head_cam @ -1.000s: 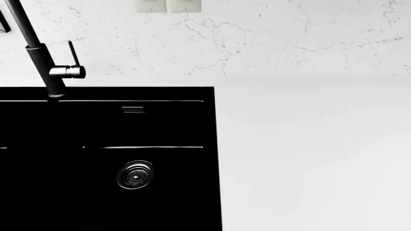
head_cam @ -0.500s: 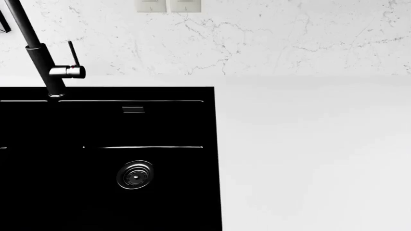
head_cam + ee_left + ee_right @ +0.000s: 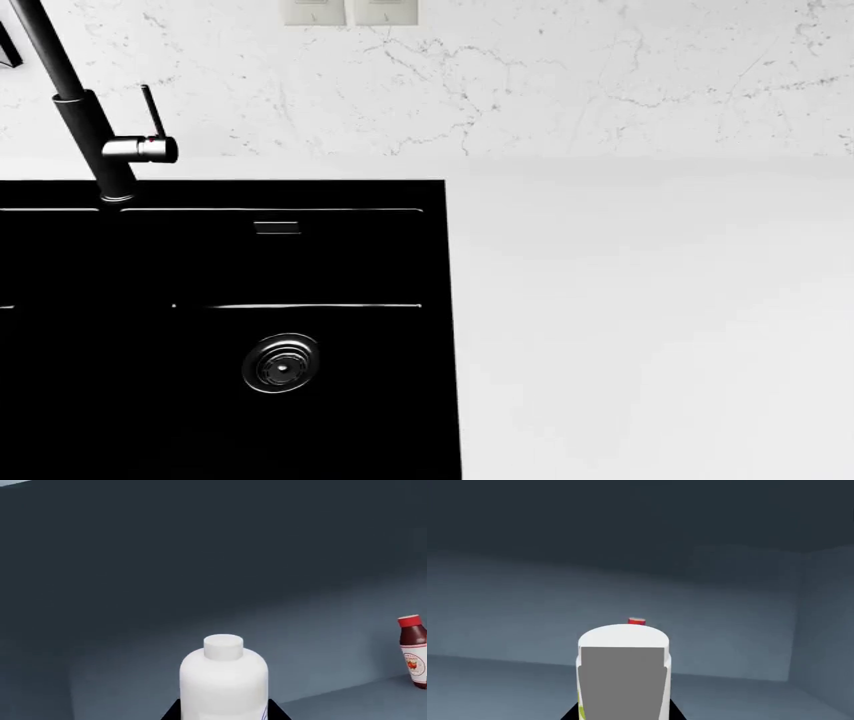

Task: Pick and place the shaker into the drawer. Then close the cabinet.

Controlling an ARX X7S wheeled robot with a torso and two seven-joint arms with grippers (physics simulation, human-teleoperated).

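In the left wrist view my left gripper (image 3: 223, 716) holds a white bottle (image 3: 223, 680) with a small round cap between its dark fingers (image 3: 171, 715). It is inside the pale blue-grey drawer (image 3: 200, 555). In the right wrist view my right gripper (image 3: 622, 716) holds a white container (image 3: 623, 675) with a grey label and a green mark, also inside the drawer (image 3: 527, 590). I cannot tell which of the two is the shaker. Neither gripper shows in the head view, and the cabinet fronts are out of view.
A red-capped sauce bottle (image 3: 413, 650) stands on the drawer floor; its cap (image 3: 636, 621) peeks over the white container. The head view shows a black sink (image 3: 227, 330) with its drain, a dark tap (image 3: 94, 140), a white countertop (image 3: 641, 300) and a marble backsplash (image 3: 534, 80).
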